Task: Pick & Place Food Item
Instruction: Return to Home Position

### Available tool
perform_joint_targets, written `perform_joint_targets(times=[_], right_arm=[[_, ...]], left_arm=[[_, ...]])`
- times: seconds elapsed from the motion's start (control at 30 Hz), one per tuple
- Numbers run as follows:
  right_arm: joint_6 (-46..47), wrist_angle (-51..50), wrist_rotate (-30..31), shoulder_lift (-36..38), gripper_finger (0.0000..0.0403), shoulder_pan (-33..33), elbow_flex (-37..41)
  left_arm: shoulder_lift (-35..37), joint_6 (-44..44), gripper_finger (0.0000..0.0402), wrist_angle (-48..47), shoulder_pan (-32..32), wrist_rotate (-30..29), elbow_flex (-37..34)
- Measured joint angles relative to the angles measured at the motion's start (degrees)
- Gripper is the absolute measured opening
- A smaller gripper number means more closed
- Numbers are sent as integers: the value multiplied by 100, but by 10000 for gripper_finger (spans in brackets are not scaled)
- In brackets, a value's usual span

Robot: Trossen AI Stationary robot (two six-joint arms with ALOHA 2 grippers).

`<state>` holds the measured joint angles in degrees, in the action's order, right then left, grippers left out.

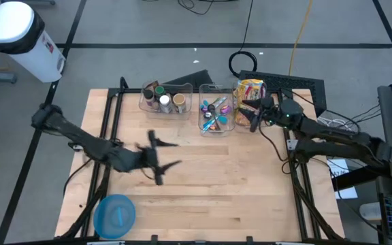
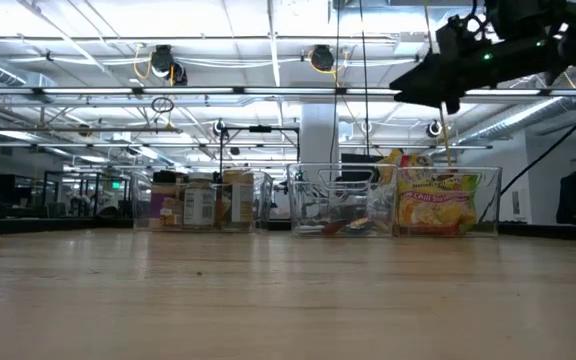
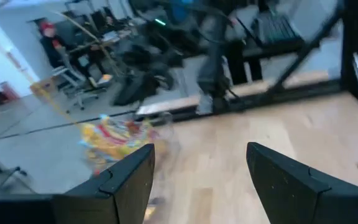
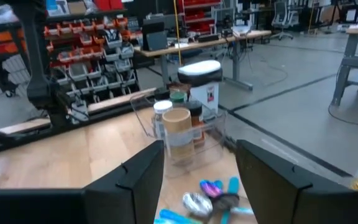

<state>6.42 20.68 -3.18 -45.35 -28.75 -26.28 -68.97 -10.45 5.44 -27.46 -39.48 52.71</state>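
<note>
Yellow snack packets (image 1: pixel 250 90) stand in a clear bin (image 1: pixel 239 109) at the back right of the table; they also show in the low view (image 2: pixel 435 205) and the left wrist view (image 3: pixel 114 138). My right gripper (image 1: pixel 251 113) hovers open beside that bin, well above the table (image 2: pixel 436 88), with nothing between its fingers (image 4: pixel 201 149). My left gripper (image 1: pixel 171 154) is open over the middle of the table, pointing toward the right side, and is also empty (image 3: pixel 201 152).
A clear bin of jars and bottles (image 1: pixel 164 101) and one of small colourful items (image 1: pixel 216 113) stand in the back row beside the snack bin. A blue plate (image 1: pixel 114 216) lies at the near left corner. Bare wood (image 1: pixel 237 190) spreads across the table's near half.
</note>
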Motion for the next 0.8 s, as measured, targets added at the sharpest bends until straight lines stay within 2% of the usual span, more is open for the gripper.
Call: perform_joint_targets(times=[0.1,0.2,0.33,0.57,0.67,0.8], right_arm=[[0,-325,4,300,194,-1,75],[0,-345,5,476,192,-2,279],[-11,-154,7,627,189,-2,572],[-20,-80,9,846,188,-2,797],[-20,-84,9,910,188,-2,820],[-4,-84,7,936,187,-2,822]], left_arm=[[635,451,262,-642,-111,-172,11],[1179,1022,262,-1527,-239,-82,4],[1593,1252,262,-2224,-247,-73,-94],[2025,1370,262,-2136,-118,-451,-862],[2347,1637,262,-1720,68,-721,-1304],[2966,1554,262,-1389,349,-553,-1923]])
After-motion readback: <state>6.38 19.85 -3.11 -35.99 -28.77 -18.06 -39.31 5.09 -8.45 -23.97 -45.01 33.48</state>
